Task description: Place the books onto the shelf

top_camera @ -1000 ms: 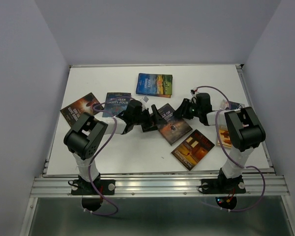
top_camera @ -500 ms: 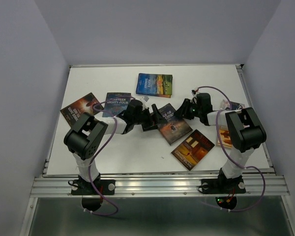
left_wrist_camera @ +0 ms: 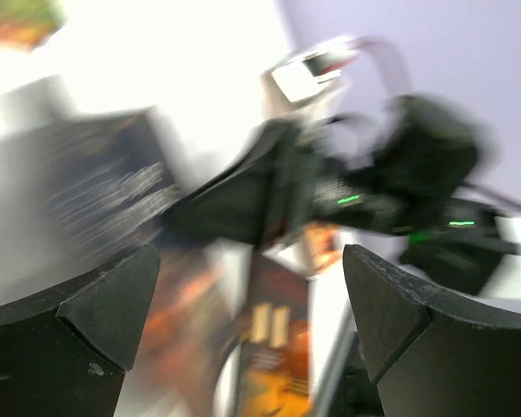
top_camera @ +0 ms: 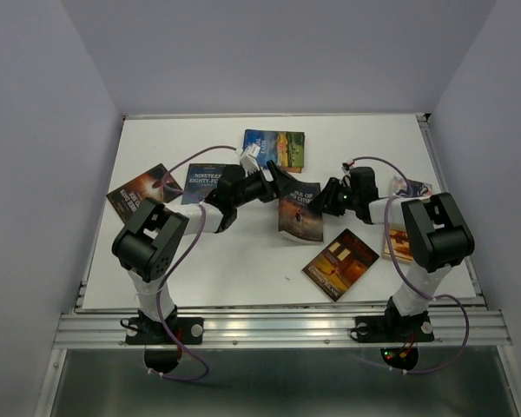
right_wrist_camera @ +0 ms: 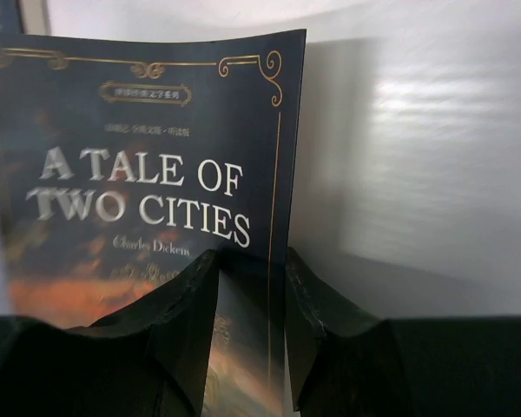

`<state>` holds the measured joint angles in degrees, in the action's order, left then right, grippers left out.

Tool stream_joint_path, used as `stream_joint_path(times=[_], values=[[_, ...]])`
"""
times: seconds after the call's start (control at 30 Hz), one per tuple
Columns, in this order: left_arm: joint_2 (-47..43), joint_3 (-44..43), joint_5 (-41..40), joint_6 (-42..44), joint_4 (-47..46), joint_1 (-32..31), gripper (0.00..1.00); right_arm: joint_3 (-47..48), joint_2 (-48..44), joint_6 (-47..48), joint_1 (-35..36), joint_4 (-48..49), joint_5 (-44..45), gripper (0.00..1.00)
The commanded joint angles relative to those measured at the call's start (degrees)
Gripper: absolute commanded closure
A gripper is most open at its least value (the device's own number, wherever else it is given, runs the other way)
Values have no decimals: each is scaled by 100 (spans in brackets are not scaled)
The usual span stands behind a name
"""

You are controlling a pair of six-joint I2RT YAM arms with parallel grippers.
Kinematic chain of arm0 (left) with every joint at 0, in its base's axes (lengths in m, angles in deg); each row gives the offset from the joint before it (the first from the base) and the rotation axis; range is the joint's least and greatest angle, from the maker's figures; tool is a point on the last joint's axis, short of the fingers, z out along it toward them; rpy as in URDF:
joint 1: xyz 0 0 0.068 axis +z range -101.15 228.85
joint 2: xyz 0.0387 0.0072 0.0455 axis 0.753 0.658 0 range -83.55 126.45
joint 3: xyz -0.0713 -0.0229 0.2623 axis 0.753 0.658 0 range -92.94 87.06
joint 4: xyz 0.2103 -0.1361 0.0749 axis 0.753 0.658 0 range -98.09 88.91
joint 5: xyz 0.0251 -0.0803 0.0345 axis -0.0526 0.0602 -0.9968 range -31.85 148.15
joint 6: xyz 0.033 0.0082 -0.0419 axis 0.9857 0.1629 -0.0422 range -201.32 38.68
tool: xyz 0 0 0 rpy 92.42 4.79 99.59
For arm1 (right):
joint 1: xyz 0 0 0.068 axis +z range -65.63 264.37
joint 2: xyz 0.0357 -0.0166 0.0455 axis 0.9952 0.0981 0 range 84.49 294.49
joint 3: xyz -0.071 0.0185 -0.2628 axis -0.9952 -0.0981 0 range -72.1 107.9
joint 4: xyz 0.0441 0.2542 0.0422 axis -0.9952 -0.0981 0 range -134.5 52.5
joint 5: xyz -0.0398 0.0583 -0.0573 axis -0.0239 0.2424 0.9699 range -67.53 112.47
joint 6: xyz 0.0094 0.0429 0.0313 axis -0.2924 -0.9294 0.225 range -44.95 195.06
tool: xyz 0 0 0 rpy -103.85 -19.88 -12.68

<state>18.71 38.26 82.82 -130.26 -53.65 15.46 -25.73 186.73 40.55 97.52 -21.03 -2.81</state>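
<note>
Right gripper [right_wrist_camera: 250,271], clamped on dark book [right_wrist_camera: 148,156]

The dark book [right_wrist_camera: 139,200] carries "A TALE OF TWO CITIES" in pale capitals on its cover, with "Charles Dickens" beneath. A small line above the title is too fine to read. The blue book [top_camera: 205,181] shows "NINETEEN EIGHTY-FO", with the rest hidden.

High rear overhead on table [top_camera: 365,148]; wrist views close, right sharing book [right_wrist_camera: 156,174].
</note>
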Motion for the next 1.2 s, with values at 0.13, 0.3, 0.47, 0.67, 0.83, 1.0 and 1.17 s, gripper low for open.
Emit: stream_joint_path(times=[0.13, 0.3, 0.47, 0.67, 0.83, 1.0, 1.17], values=[[153, -884, 435, 445, -897, -493, 1, -269, -98, -654, 540, -425, -1621, 61], [418, -1080, -4, 1168, 1065, -564, 1, -295, -169, -751, 540, -408, -1463, 61], [-529, -649, -743, 1290, 1189, -485, 1, -269, -213, -620, 540, -425, -1313, 60], [-1452, -667, -1762, 1599, 2425, -406, 1, -164, -476, -304, 540, -425, -1138, 59], [-2112, -71, -2736, 1258, 3061, -125, 1, 30, -635, -136, 592, -425, -1137, 57], [-2333, 467, -2862, 888, 3396, 437, 1, 363, -451, -153, 785, -373, -1111, 55], [-2491, 1116, -2836, 712, 3256, 728, 1, 759, -100, -215, 900, -285, -953, 55]])
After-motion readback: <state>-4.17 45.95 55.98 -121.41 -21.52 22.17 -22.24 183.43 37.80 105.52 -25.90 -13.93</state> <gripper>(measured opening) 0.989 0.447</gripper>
